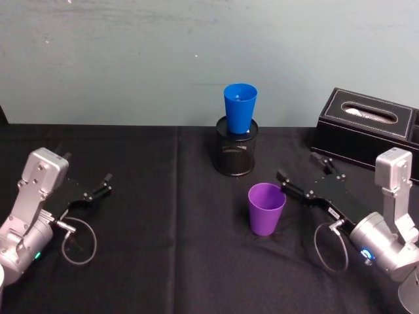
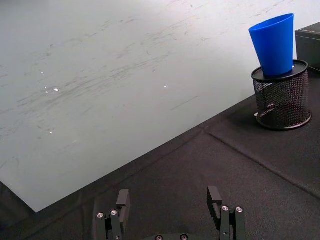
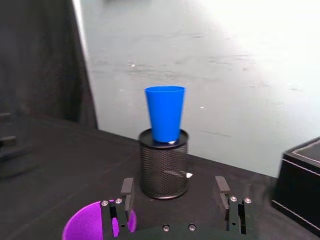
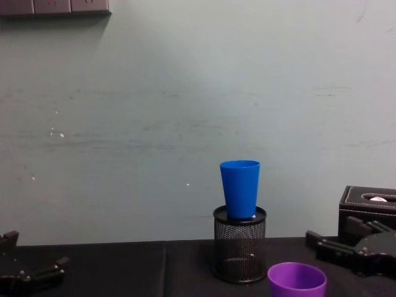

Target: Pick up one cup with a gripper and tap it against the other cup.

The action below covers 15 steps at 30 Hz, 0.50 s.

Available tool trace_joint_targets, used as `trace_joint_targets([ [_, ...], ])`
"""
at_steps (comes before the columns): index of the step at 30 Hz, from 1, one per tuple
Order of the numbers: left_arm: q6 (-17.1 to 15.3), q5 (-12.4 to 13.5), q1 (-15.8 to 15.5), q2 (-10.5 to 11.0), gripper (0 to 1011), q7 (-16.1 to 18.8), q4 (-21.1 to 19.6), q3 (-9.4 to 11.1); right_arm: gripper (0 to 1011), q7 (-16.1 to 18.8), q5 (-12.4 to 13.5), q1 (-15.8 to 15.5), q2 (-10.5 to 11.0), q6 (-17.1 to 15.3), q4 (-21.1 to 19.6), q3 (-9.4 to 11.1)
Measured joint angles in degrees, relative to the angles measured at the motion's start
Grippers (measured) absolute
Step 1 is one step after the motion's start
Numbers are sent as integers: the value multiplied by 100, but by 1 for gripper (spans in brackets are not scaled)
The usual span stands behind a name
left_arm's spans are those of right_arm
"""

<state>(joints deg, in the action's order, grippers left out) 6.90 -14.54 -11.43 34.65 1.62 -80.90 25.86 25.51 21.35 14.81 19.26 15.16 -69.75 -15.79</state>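
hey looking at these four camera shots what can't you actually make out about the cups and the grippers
- Blue cup: its underside sits on top of the mesh holder, hidden in every view.
- Purple cup: cut off by the right wrist view's bottom edge; the chest view crops its lower part too.
- Right gripper: whether a jaw touches the purple cup is unclear.
- Left gripper: mostly cropped in the chest view.

A purple cup (image 1: 266, 208), a bright blue cup (image 1: 239, 108) on a black mesh holder (image 1: 235, 152), a black-clothed desk (image 1: 163, 248).

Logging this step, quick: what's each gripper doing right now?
Left gripper: open, empty.
Right gripper: open, empty, beside the purple cup.
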Motion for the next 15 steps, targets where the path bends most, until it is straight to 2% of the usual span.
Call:
trace_joint_targets([
  [6, 0, 0, 0, 0, 1011, 0, 0, 0, 1003, -216, -87, -33, -97, -34, 36, 166],
  [15, 0, 0, 0, 0, 1011, 0, 0, 0, 1003, -332, -220, -41, -188, -89, 150, 298],
])
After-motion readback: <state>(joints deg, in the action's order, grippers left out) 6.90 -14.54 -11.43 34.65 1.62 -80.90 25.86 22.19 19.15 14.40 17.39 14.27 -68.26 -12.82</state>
